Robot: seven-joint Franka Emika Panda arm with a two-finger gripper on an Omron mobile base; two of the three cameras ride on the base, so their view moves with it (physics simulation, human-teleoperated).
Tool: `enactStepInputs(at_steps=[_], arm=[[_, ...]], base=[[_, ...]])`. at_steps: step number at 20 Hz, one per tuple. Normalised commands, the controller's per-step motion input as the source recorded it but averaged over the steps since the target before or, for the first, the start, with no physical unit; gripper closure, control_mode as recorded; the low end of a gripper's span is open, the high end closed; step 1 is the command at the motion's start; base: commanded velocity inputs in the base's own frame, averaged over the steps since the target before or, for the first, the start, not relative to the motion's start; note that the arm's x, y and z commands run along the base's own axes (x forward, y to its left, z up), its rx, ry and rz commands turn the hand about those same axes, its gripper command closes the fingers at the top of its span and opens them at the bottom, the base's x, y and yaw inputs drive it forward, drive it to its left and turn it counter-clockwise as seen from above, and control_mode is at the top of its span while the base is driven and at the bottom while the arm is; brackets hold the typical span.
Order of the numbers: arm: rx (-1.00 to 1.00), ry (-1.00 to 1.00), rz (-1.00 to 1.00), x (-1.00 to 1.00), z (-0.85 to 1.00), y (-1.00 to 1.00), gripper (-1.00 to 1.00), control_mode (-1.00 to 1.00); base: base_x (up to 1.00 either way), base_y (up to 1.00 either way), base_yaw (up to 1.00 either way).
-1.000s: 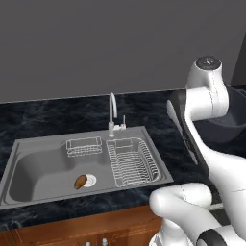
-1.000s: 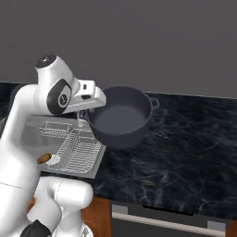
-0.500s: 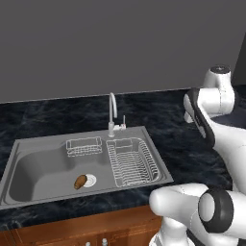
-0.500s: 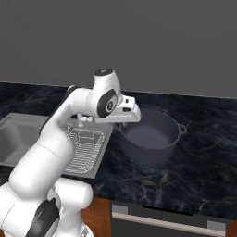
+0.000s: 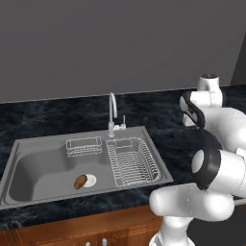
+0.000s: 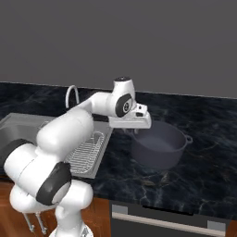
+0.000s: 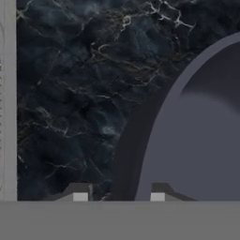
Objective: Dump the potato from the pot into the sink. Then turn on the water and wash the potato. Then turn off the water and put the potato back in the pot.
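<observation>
Black marble counter (image 6: 203,166) under grey wall (image 6: 139,41). Gripper (image 7: 118,196) open astride the rim of the pot (image 6: 158,144) standing upright on counter. Potato (image 5: 80,181) well off, in sink (image 5: 43,166) beside the drain.

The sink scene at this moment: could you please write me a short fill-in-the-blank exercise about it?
1. The potato lies in the sink right beside the round white ____.
2. The pot stands on the dark marble ____, to the right of the sink.
3. The gripper is open astride the pot's ____.
4. No water runs from the ____.

Missing words: drain; counter; rim; faucet
</observation>
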Motion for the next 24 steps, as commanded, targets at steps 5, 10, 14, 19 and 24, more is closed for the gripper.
enactStepInputs(at_steps=[5,10,14,19,24], arm=[[0.01,0.09,-0.03,0.42,-0.52,-0.15,1.0,-1.0],[0.03,0.07,-0.01,0.26,-0.58,-0.16,1.0,-1.0],[0.07,0.07,-0.01,0.12,-0.61,-0.17,1.0,-1.0],[0.05,0.01,-0.01,0.01,-0.58,-0.07,1.0,-1.0],[0.04,0.0,-0.01,-0.18,-0.52,0.0,-1.0,-1.0]], base=[[0.0,0.0,0.0],[0.0,0.0,0.0],[0.0,0.0,0.0],[0.0,0.0,0.0],[0.0,0.0,0.0]])
